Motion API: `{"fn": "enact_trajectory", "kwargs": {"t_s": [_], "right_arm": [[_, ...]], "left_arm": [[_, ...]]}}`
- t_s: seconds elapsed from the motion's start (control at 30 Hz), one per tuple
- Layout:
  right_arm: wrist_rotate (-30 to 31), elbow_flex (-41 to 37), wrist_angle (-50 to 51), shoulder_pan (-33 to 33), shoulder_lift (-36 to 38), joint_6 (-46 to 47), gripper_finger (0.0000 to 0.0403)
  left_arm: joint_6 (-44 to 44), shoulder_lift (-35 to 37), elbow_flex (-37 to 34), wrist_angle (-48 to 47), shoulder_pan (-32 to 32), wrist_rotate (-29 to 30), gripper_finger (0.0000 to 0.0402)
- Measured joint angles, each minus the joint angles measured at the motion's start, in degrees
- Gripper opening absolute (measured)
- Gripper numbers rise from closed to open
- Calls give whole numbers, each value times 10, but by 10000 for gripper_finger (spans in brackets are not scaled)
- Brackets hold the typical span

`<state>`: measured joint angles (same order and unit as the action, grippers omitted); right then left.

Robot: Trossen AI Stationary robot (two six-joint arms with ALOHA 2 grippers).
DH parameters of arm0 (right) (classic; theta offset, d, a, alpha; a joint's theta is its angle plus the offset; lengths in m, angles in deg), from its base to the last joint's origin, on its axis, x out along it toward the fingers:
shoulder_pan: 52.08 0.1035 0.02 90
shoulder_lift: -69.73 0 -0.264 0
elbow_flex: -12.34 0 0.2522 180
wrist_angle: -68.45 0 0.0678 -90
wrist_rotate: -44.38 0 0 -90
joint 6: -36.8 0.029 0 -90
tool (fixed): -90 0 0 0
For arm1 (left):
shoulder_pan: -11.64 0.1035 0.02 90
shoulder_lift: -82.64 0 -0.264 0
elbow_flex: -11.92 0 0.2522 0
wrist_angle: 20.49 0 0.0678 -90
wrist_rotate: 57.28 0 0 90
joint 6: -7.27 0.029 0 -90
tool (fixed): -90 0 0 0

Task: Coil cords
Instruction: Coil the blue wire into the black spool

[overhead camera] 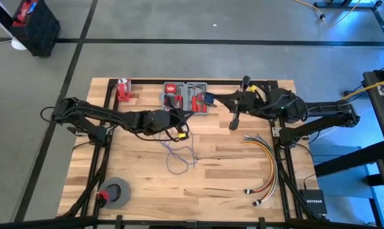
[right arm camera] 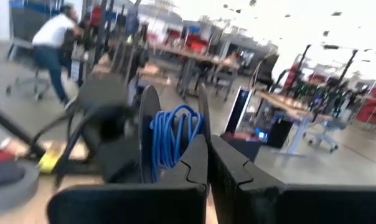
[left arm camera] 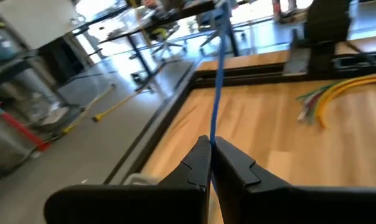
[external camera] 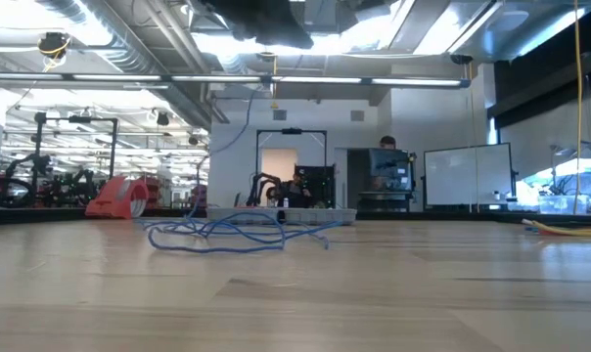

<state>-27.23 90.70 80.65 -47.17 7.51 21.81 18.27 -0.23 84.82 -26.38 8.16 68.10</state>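
A thin blue cord lies in loose loops on the table (overhead camera: 179, 156), and the loops also show in the low view (external camera: 237, 233). My left gripper (overhead camera: 179, 126) is above those loops, shut on a strand of the cord (left arm camera: 214, 93). My right gripper (overhead camera: 220, 100) is at the table's far middle, shut at a dark reel (right arm camera: 172, 134) wound with blue cord (right arm camera: 174, 140). The reel also shows in the high view (overhead camera: 208, 100). My left gripper pinches a single strand of the cord (left arm camera: 211, 140) between its two fingertips. From there the strand runs straight and taut away from the fingers, toward my right arm (left arm camera: 325, 31). My right gripper is shut on the rim of one of the reel's flanges (right arm camera: 203, 124), pinched between the two fingertips. The reel stands out in front of the fingers, clear of the table, with its coil of cord between the two flanges.
A bundle of yellow, orange and red cables (overhead camera: 265, 165) lies at the right. A grey tape roll (overhead camera: 116, 193) lies at the near left. A grey tray with red tools (overhead camera: 187, 95) and a red item (overhead camera: 123, 89) stand at the far edge. A person shows in the room (right arm camera: 51, 43).
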Motion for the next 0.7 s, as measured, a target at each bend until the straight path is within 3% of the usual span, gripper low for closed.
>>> {"fn": "enact_trajectory", "kwargs": {"t_s": [0.2,0.4,0.7], "right_arm": [[1,0,104,0,-5,-1,5],[79,-1,160,0,-36,-18,5],[109,-2,147,-1,-111,-50,5]], "left_arm": [[-3,61,1,-34,10,8,5],[-13,107,1,-45,9,-11,5],[-19,122,2,-49,7,-28,5]]}}
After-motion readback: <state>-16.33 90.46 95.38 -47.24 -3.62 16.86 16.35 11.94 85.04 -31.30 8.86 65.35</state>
